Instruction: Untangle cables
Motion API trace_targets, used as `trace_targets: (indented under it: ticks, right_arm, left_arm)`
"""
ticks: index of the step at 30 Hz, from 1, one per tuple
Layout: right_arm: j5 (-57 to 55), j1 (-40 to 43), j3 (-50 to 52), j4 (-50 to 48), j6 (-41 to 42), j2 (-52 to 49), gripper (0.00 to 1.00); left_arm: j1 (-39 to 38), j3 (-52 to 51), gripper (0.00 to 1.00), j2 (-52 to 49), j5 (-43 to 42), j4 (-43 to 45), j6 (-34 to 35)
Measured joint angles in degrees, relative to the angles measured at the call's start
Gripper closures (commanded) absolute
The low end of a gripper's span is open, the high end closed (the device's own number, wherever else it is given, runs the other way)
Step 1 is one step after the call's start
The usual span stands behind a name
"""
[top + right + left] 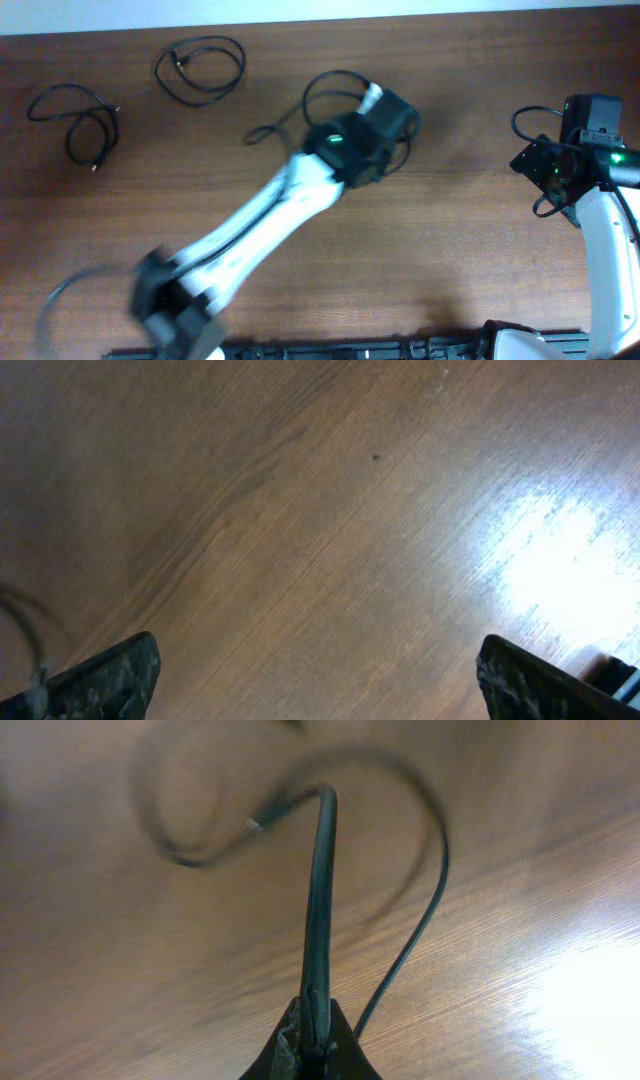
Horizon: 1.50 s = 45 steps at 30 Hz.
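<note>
Left gripper (313,1045) sits at the bottom centre of the frame, its dark fingertips pinched together on a black cable (318,900). The cable rises nearly straight from the jaws, then bends sharply left near the top and ends in a small pale plug (260,821). A thinner run of the same cord arcs over to the right and drops back down beside the fingertips. Further loops at upper left are too blurred to trace. The wooden table (110,980) lies beneath, with bright glare at lower right.
</note>
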State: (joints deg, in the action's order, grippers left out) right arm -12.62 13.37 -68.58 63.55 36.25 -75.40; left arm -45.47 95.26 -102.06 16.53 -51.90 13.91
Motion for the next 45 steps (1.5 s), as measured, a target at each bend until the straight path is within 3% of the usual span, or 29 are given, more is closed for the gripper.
trace_targets:
  ticks: [5,7,10,14,18,23,25,28,31,36,37,39,41,45]
  right_arm:
    - [0.0,0.0,0.0,0.0,0.0,0.0,0.01]
    - [0.0,0.0,0.0,0.1,0.0,0.0,0.01]
    - [0.0,0.0,0.0,0.1,0.0,0.0,0.01]
    - [0.0,0.0,0.0,0.1,0.0,0.0,0.01]
    - [0.0,0.0,0.0,0.1,0.0,0.0,0.01]
    - [0.0,0.0,0.0,0.1,0.0,0.0,0.01]
    - [0.0,0.0,0.0,0.1,0.0,0.0,0.01]
    - [0.0,0.0,0.0,0.1,0.0,0.0,0.01]
    - [0.0,0.0,0.0,0.1,0.0,0.0,0.01]
    - [0.0,0.0,0.0,0.1,0.0,0.0,0.01]
    - [0.0,0.0,0.0,0.1,0.0,0.0,0.01]
    - [0.0,0.0,0.0,0.2,0.0,0.0,0.01]
    - [0.0,0.0,0.0,0.1,0.0,-0.1,0.01]
    - [0.0,0.0,0.0,0.1,0.0,-0.1,0.01]
  left_arm:
    - [11.8,1.1,1.0,31.7,3.1,-6.9,-0.2]
    - [19.9,1.1,1.0,42.3,11.3,-12.3,-0.2]
    - [29.8,1.3,0.97,46.9,22.6,-16.0,-0.4]
    - [39.5,1.3,1.0,44.3,28.1,-11.7,-0.4]
    - [53.5,1.2,1.0,34.6,30.8,-6.6,-0.2]
    - [74.8,1.2,1.0,26.3,31.3,-4.5,8.4]
    - [80.5,1.2,1.0,26.4,27.1,-4.4,12.6]
    - [81.9,0.2,1.0,25.7,9.5,-5.9,14.3]
    - [81.9,-5.3,1.0,18.8,-1.4,-10.1,17.8]
    - [81.9,-16.6,1.0,11.2,-9.2,-13.2,39.9]
    - [81.9,-20.7,1.0,10.4,-10.7,-12.3,47.5]
    - [81.9,-27.8,0.92,9.7,-13.8,-6.0,55.8]
    - [81.9,-35.0,1.0,9.3,-16.2,2.1,58.8]
    - [79.9,-42.5,1.0,9.2,-17.7,12.3,56.3]
